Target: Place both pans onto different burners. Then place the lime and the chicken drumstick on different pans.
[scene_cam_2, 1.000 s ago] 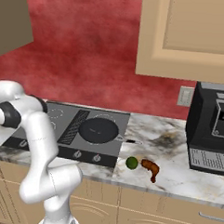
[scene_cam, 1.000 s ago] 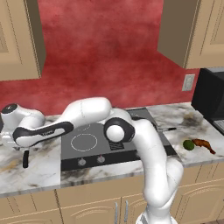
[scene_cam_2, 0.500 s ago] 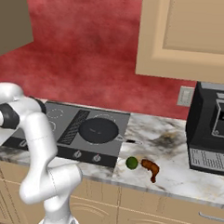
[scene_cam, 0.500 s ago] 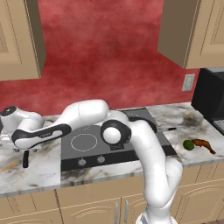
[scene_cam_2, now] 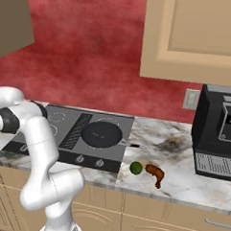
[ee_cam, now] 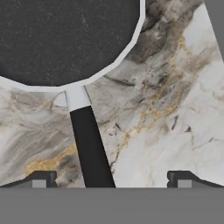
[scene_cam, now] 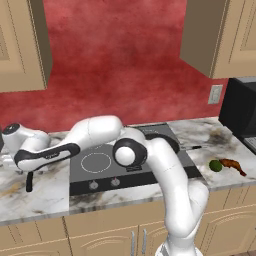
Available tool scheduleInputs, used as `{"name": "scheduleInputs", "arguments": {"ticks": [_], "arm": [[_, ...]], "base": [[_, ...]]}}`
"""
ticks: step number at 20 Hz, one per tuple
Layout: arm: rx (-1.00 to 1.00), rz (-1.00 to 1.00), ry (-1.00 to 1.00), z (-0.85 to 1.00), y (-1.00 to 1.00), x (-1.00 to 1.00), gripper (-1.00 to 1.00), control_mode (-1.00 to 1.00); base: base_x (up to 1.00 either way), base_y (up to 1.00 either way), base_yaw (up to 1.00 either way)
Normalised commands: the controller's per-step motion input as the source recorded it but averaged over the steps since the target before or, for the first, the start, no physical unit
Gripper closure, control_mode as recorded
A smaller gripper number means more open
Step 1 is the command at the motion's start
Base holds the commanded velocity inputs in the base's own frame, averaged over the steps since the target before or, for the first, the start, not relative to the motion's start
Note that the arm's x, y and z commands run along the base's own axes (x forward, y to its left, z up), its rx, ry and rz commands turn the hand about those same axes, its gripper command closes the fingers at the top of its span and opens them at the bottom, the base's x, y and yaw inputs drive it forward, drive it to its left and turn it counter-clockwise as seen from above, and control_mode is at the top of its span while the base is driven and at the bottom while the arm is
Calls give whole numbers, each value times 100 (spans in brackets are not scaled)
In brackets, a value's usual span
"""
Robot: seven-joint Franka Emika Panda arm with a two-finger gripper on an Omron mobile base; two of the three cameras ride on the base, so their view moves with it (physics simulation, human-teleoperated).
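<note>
One black pan (ee_cam: 65,39) with a pale rim lies on the marble counter left of the stove. Its long black handle (ee_cam: 89,144) runs down between the fingertips (ee_cam: 43,178), nearer the left one. My gripper (ee_cam: 111,179) hovers open above that handle, holding nothing. In the left base view the hand (scene_cam: 10,159) is at the far left, with the handle's end (scene_cam: 29,181) showing below it. The other pan (scene_cam_2: 103,134) sits on a right-hand burner of the stove. The lime (scene_cam_2: 136,168) and the chicken drumstick (scene_cam_2: 155,173) lie side by side on the counter right of the stove.
The dark cooktop (scene_cam: 100,165) has knobs along its front edge. A black coffee machine (scene_cam_2: 217,132) stands at the far right against the red wall. Wall cabinets hang above. My white arm stretches across the left burners.
The hand has edged slightly left and lower over the pan handle. The jaws stay open. The pans, the lime and the drumstick have not moved.
</note>
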Motion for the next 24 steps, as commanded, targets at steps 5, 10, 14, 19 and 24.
{"name": "scheduleInputs", "arguments": {"ticks": [5,10,14,19,24], "arm": [[0,1,0,-17,10,11,-100,-100],[0,0,0,-14,18,11,-100,-100],[0,0,0,-7,21,7,-100,-100],[0,0,0,-13,11,5,-100,-100],[0,1,0,-14,0,1,-100,-100]], "base": [[0,0,0],[0,0,0],[0,0,0],[0,0,0],[0,0,0]]}}
